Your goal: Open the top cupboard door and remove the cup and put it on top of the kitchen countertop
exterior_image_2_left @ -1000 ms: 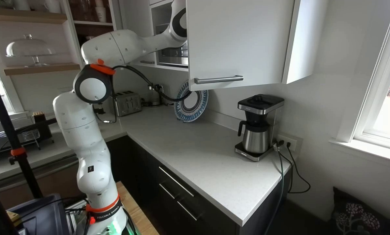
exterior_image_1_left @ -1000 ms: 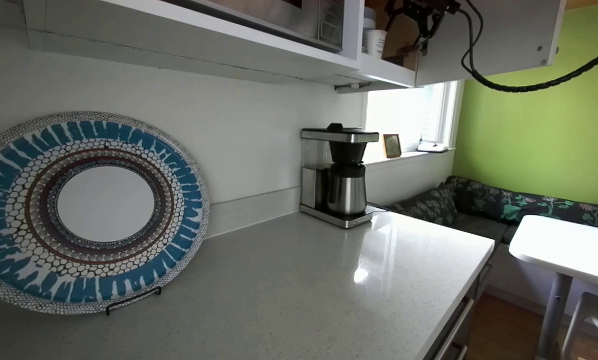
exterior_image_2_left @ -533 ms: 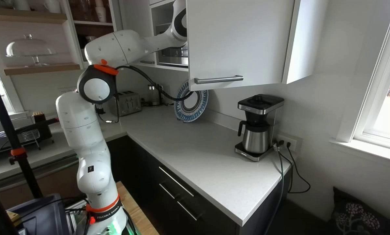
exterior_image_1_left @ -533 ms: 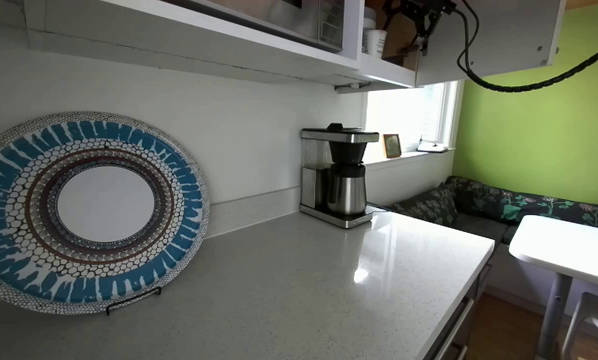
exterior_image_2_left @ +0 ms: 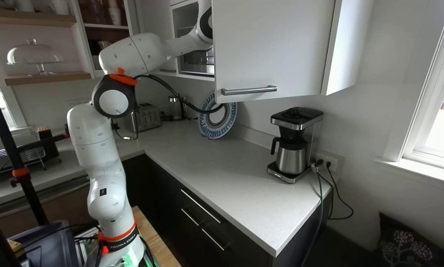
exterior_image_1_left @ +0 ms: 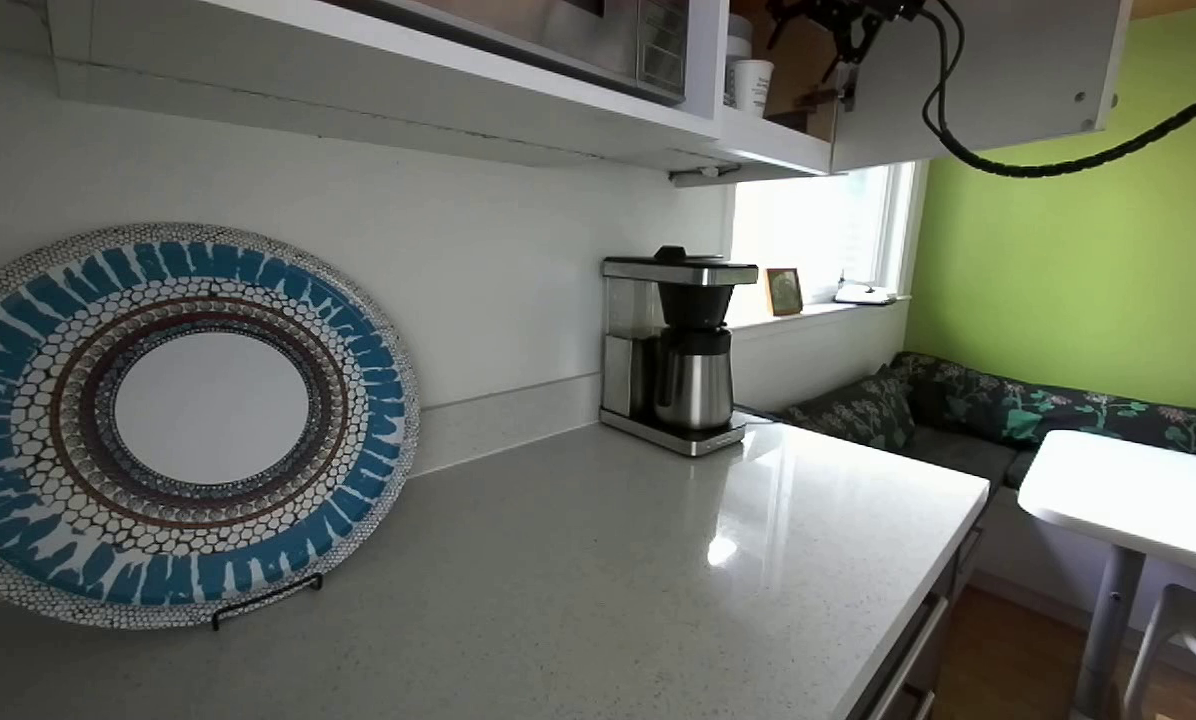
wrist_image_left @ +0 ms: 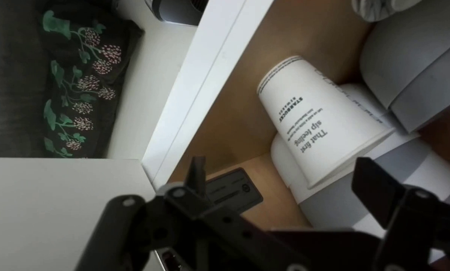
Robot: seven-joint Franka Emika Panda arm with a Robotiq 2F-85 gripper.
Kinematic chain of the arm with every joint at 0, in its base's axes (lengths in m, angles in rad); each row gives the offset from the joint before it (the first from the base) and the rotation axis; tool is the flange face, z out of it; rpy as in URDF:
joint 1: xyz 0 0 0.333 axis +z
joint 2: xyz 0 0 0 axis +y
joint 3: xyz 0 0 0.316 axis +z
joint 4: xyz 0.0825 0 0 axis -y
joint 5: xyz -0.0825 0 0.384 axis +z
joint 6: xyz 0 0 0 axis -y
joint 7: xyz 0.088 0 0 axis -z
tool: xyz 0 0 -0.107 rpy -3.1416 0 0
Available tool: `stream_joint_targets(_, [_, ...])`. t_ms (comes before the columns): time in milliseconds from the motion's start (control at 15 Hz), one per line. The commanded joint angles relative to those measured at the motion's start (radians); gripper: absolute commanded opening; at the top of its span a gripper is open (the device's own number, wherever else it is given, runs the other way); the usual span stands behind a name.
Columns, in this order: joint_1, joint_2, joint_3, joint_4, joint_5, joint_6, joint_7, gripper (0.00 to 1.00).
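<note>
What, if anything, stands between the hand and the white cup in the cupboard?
Nothing visible. In the wrist view, the white cup is ahead of the open hand, its printed side uncovered; a container shows behind it. In an exterior view, the door stands open.

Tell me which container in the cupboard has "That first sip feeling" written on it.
The tapered white cup; the bulkier containers near it show no such words.

The arm point(exterior_image_2_left: 114, 103) stands frame left in an exterior view, bent rightward at top; the hand point(wrist_image_left: 279, 178) gapes low in the wrist view.
</note>
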Motion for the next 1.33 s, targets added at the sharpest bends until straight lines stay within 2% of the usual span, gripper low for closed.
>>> stream_joint_targets(0, [-0.007, 0.058, -0.011, 0.095, 0.035, -0.035, -0.062, 1.00])
stream_joint_targets(867, [-0.010, 0.185, -0.011, 0.229, 0.083, 0.015, -0.038, 1.00])
stream_joint_targets(1200, [-0.006, 0.208, -0.011, 0.252, 0.070, -0.019, -0.045, 1.00])
stream_joint_targets(1267, [-0.005, 0.211, -0.011, 0.254, 0.067, -0.028, -0.049, 0.95])
